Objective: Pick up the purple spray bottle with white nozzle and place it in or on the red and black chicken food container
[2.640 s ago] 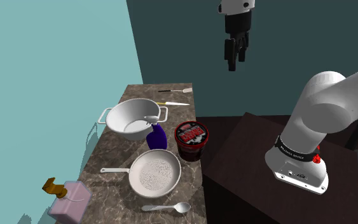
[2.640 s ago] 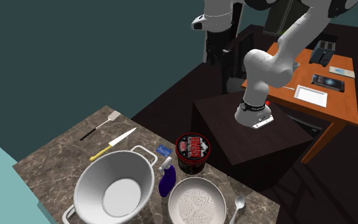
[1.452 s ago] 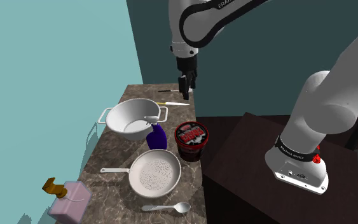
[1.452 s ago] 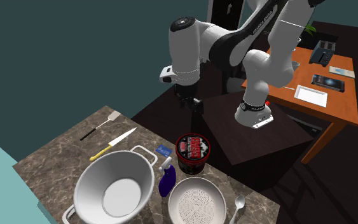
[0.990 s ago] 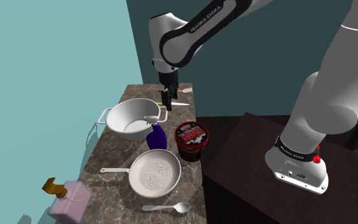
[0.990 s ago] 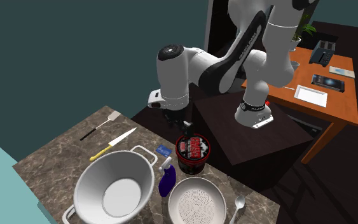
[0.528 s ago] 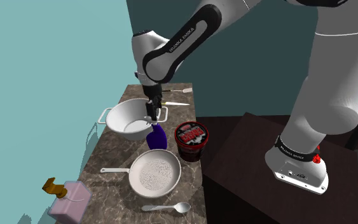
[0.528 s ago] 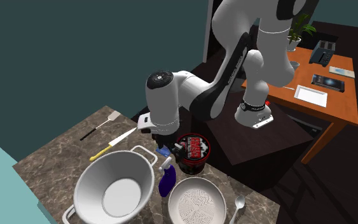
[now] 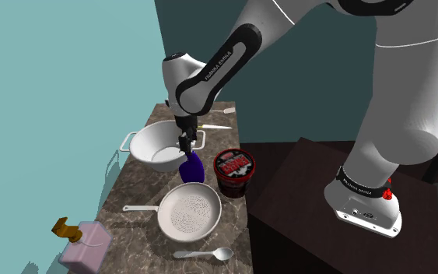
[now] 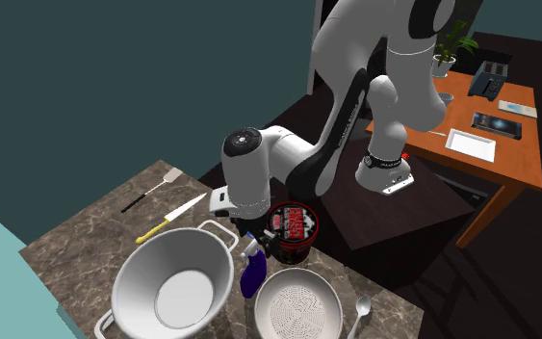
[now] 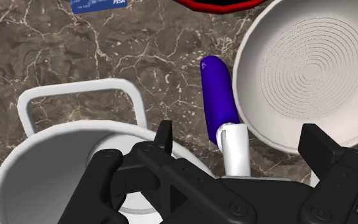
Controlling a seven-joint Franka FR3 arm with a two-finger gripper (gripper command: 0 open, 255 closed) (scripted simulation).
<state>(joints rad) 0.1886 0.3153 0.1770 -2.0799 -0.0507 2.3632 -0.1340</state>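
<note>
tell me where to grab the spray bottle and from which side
Probably the white nozzle neck, from straight above. The bottle stands upright, hemmed in by the pot, the colander and the container, so its purple body is crowded while the top stands free. The open gripper hangs right over it.

A brown marble counter (image 9: 131,191) is seen. Placed from the bottle (image 9: 191,168) in the shoulder view, a white pot (image 9: 153,146) is found at 10 o'clock, a tub (image 9: 234,171) at 3, a strainer (image 9: 190,212) at 6, a spoon (image 9: 205,254) beyond the strainer, and a pink soap dispenser at 8. A knife (image 10: 170,221) and a spatula (image 10: 153,191) are laid at 12, and a blue card (image 11: 98,6) near the tub.
</note>
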